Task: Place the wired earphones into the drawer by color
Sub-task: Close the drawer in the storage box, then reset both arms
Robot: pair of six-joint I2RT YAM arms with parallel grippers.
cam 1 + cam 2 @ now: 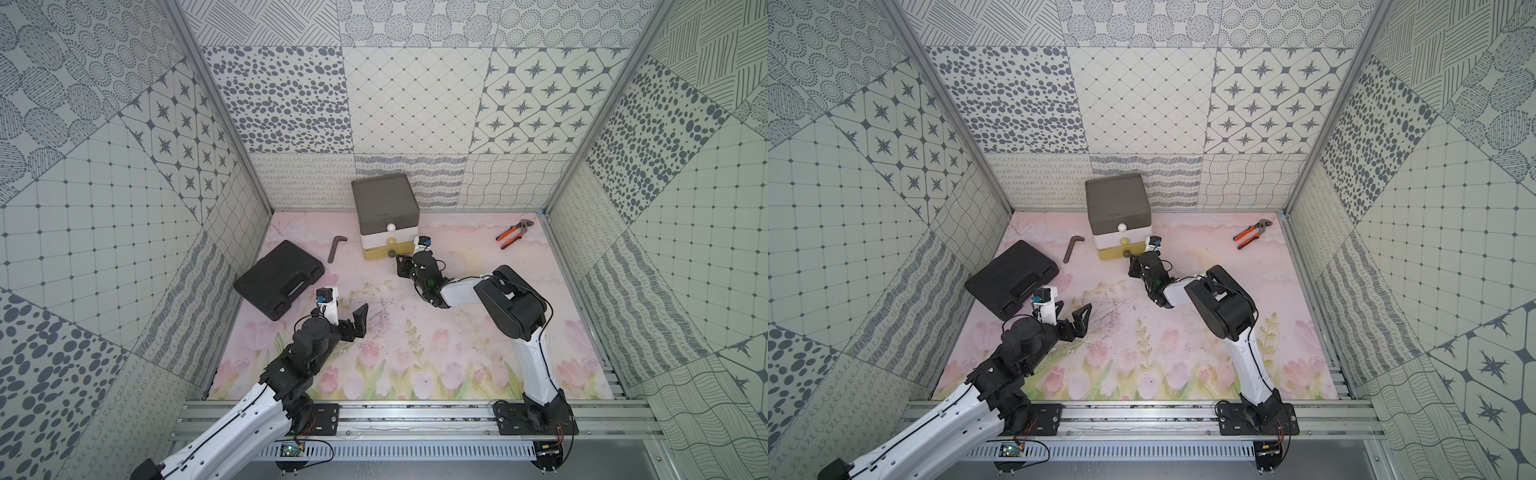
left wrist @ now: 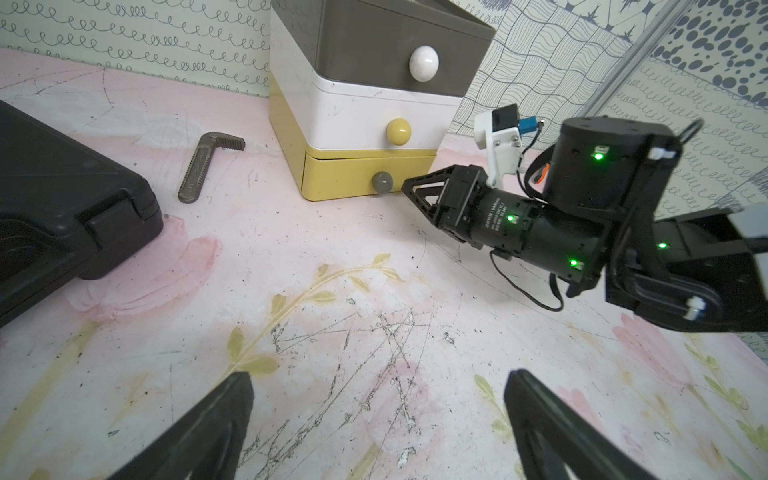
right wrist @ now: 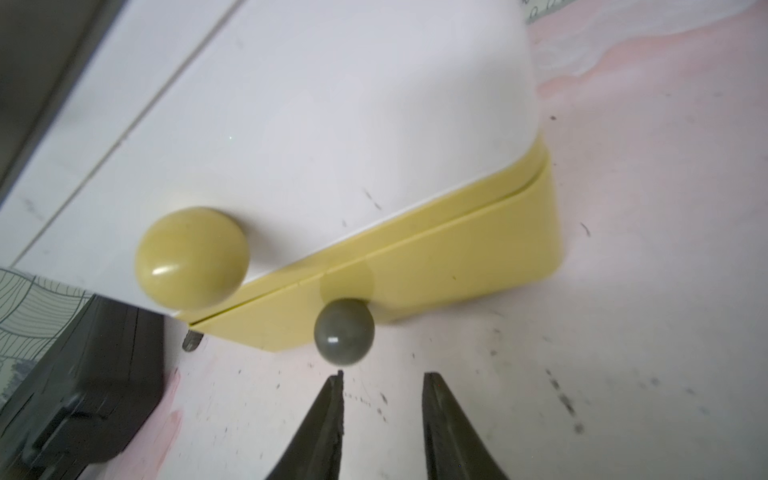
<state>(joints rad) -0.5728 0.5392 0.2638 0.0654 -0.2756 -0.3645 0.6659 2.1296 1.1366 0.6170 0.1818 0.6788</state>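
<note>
While the left gripper (image 2: 378, 381) hangs wide open and empty over the near-left mat (image 1: 457, 332), the drawer unit (image 1: 386, 208) stands far centre, no earphones showing. Part-open and empty, the right gripper (image 3: 382, 376) sits off-line from the grey knob (image 3: 344, 331); one finger (image 3: 328, 415) could bump it, shoving the light unit.

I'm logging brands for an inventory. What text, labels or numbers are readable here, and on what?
White print on the right arm's wrist motor: too small to read.
Faint mark on the grey top of the drawer: too blurred to read.
Nothing else bears text.
</note>
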